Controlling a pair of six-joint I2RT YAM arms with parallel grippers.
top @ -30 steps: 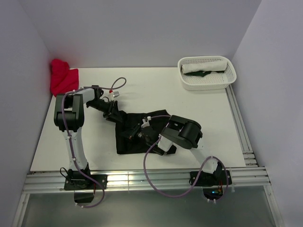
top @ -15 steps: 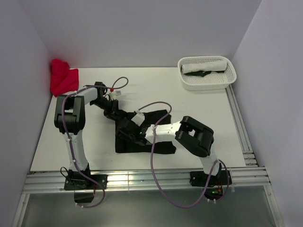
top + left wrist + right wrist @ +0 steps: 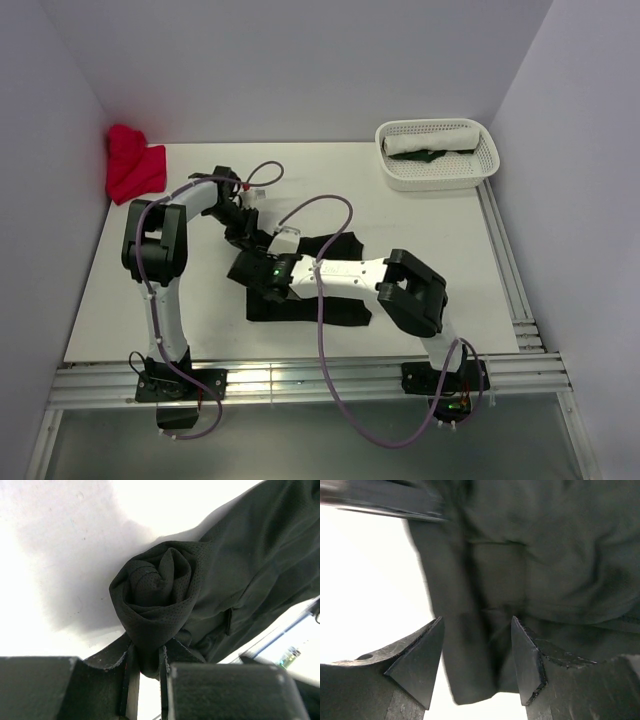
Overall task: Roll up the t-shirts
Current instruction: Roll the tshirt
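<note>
A black t-shirt (image 3: 310, 308) lies crumpled in the middle of the table. My left gripper (image 3: 243, 232) is at its far left corner, shut on a twisted, rolled-up end of the black fabric (image 3: 155, 595); the cloth is pinched between the two fingers (image 3: 127, 680). My right gripper (image 3: 242, 270) reaches across the shirt to its left edge. It stands open (image 3: 477, 652) over a fold of the black t-shirt (image 3: 540, 555), its jaws wide apart on either side of the fold. A red t-shirt (image 3: 132, 165) is bunched at the far left corner.
A white perforated basket (image 3: 400, 180) stands at the far right, holding a rolled white shirt (image 3: 430, 138) and a dark green one (image 3: 425, 156). Walls close the table on three sides. A metal rail (image 3: 300, 380) runs along the near edge.
My right gripper opened and turned, staying above the left part of the black shirt. My left gripper closed on the shirt's rolled end and stayed in place.
</note>
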